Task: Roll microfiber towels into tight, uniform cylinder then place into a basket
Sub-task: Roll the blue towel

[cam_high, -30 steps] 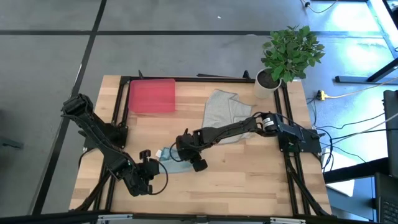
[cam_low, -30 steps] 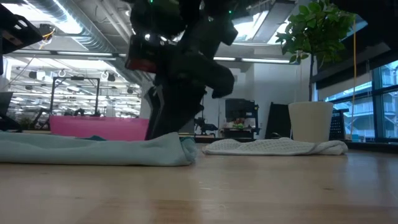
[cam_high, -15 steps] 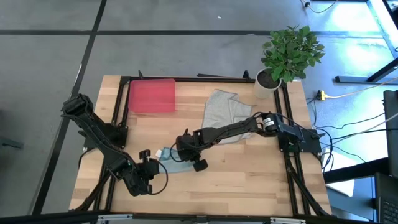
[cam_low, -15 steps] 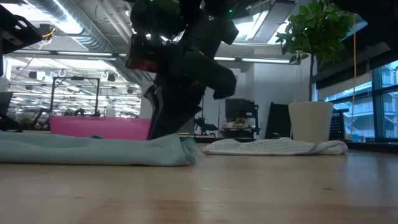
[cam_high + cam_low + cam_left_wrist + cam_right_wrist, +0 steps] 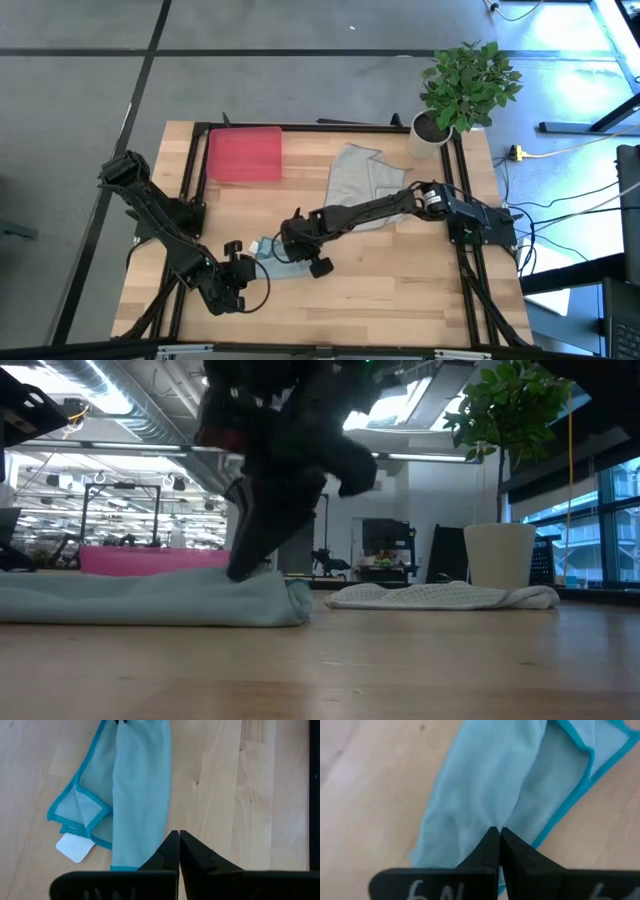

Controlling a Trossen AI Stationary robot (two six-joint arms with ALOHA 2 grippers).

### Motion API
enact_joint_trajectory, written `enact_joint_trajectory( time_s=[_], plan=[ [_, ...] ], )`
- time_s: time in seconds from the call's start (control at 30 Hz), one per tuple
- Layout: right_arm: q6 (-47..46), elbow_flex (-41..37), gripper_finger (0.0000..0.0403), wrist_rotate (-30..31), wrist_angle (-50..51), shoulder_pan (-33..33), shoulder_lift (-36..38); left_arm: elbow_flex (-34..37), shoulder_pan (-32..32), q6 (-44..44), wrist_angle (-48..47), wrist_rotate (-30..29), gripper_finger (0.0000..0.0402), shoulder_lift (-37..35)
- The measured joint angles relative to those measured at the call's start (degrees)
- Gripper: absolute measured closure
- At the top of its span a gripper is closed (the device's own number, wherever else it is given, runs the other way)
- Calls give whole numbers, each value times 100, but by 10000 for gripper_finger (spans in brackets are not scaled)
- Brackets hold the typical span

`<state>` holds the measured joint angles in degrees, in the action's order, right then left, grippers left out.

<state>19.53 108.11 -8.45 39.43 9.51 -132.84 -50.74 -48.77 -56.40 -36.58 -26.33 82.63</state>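
The pale blue microfiber towel point(image 5: 272, 254) lies as a loose, flattened roll on the wood, with a teal-hemmed flap and a white tag point(image 5: 74, 847) spread beside it. My right gripper point(image 5: 498, 831) is shut on its upper side, near the end that points to the table's right. My left gripper point(image 5: 178, 836) is shut at the roll's other end, beside its edge; I cannot tell whether it touches. The grey towel point(image 5: 362, 180) lies crumpled farther back. The red basket point(image 5: 244, 155) stands at the far left with nothing in it. My right gripper pinches a small fold of the roll's top cloth point(image 5: 492, 822) between its two fingertips, creases running into them. The fingers point(image 5: 248, 560) come slanting down from above and from the table's right. The towel still lies on the table along its whole length.
A white pot with a green plant point(image 5: 432, 128) stands at the far right corner. Black frame rails point(image 5: 190, 190) run along the table's left and right sides. Bare wood stretches along the near edge.
My right gripper has shut its fingers onto the top of the blue towel near its right end, and the cloth there has bunched up slightly under the tips. The towel's right end has drawn in a little. The left arm has kept still.
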Motion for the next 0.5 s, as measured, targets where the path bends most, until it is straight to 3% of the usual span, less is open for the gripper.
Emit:
enact_joint_trajectory(
  time_s=[0.5],
  plan=[
    [-145,654,397,-8,521,639,7,0,0,2,-118,-9,401,0]
  ],
)
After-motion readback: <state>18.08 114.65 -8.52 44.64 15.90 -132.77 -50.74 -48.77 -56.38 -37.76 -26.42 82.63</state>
